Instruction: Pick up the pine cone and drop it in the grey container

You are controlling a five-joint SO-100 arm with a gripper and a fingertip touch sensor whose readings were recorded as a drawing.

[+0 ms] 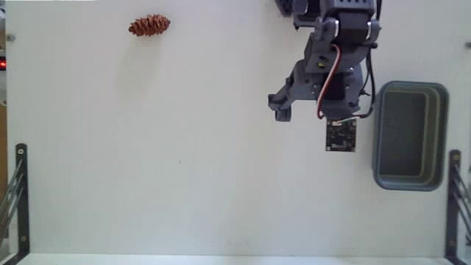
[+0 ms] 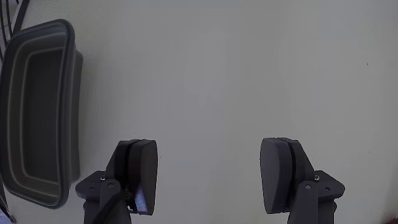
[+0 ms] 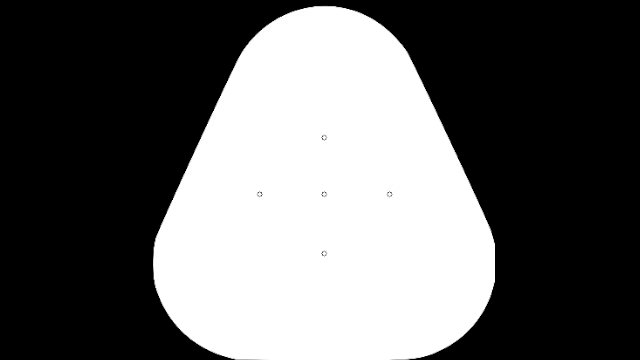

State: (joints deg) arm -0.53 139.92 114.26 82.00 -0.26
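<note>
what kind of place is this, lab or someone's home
Cannot tell which; it looks like a hobby tabletop robot setup: a plain white table, a small arm with bare wiring and its end effector open, and black brackets at the edges.

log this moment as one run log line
gripper: open, empty | pine cone: on table, far from arm | grey container: empty

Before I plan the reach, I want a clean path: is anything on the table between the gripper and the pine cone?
Nothing visible. In the fixed view only bare white table lies between the open gripper and the pine cone; the grey container sits on the opposite side.
</note>
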